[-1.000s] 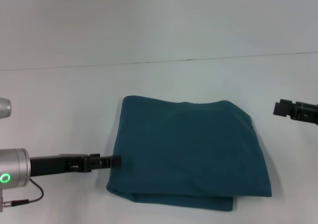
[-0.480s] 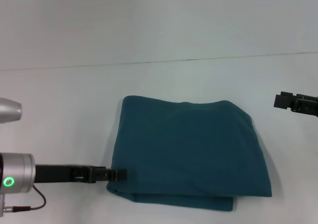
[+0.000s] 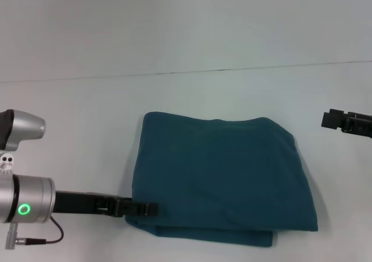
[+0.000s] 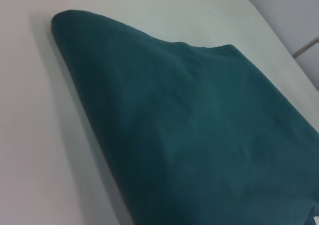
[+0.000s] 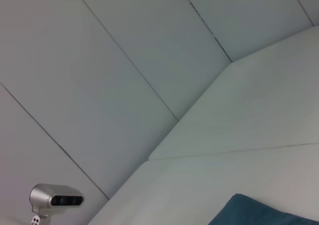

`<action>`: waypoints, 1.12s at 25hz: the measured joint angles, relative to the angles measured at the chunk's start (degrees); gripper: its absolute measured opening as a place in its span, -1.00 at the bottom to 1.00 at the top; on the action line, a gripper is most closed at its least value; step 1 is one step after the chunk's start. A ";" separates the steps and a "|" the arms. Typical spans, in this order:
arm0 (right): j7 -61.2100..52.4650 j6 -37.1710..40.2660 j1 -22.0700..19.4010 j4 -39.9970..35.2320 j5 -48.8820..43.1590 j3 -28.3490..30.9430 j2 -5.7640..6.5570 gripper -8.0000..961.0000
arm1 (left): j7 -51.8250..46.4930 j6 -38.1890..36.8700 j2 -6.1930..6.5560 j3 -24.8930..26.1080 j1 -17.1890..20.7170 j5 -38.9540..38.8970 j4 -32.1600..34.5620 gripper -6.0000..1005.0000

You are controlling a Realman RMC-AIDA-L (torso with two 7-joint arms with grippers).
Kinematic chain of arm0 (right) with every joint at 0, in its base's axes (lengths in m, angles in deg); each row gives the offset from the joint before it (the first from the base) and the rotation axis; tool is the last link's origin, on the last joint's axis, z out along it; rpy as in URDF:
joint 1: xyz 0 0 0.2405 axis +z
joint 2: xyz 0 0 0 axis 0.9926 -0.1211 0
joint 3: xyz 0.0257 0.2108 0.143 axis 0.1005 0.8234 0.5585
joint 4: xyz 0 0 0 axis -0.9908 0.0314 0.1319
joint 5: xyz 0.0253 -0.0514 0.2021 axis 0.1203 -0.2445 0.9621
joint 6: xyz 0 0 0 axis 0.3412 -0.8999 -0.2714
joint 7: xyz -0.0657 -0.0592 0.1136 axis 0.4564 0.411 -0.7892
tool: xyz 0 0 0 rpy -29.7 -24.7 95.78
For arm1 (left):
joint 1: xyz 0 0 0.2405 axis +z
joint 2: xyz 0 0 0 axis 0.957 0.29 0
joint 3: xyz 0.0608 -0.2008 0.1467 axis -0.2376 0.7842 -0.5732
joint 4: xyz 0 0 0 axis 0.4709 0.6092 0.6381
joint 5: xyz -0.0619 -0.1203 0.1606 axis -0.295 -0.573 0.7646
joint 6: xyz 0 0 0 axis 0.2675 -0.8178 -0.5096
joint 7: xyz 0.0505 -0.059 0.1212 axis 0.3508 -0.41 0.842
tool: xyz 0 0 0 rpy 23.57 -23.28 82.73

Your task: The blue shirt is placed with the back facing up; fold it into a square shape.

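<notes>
The blue shirt (image 3: 221,175) lies folded into a rough square in the middle of the white table, plain side up, with stacked layers showing along its near edge. My left gripper (image 3: 150,208) reaches in low from the left and sits at the shirt's near-left corner, overlapping its edge. The left wrist view looks closely across the folded shirt (image 4: 199,125). My right gripper (image 3: 331,120) hangs apart from the shirt at the far right. One corner of the shirt (image 5: 259,212) shows in the right wrist view.
The white table (image 3: 75,134) extends on every side of the shirt, with a thin seam (image 3: 232,69) running across behind it. The left arm's silver housing (image 3: 26,198) fills the near-left corner.
My left gripper has slid along the shirt's left edge toward the near corner and a little further in over that edge. The right gripper and the shirt have barely moved.
</notes>
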 joint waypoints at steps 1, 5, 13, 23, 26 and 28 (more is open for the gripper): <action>-0.01 0.00 -0.03 0.00 0.00 0.00 0.00 0.93 | -0.01 0.02 -0.03 -0.07 -0.06 0.01 0.00 0.76; -0.02 0.00 -0.10 0.00 0.00 0.07 -0.09 0.93 | -0.09 0.69 -0.06 -0.65 -0.32 0.07 0.00 0.68; -0.04 0.15 -0.08 0.00 -0.01 0.54 -0.11 0.93 | -0.19 1.13 -0.10 -2.09 -0.79 0.07 -0.17 0.22; 0.24 0.00 -0.06 0.00 -0.01 0.53 -0.11 0.93 | -0.23 1.88 -0.08 -1.99 -1.85 0.06 0.00 -0.32; 0.33 -0.01 -0.06 0.00 -0.01 0.52 -0.12 0.93 | -0.24 2.81 0.02 -2.07 -2.48 0.06 -0.01 -0.54; 0.38 -0.09 -0.07 0.00 -0.01 0.52 -0.11 0.93 | -0.25 3.59 0.20 -1.98 -2.95 0.06 -0.11 -0.76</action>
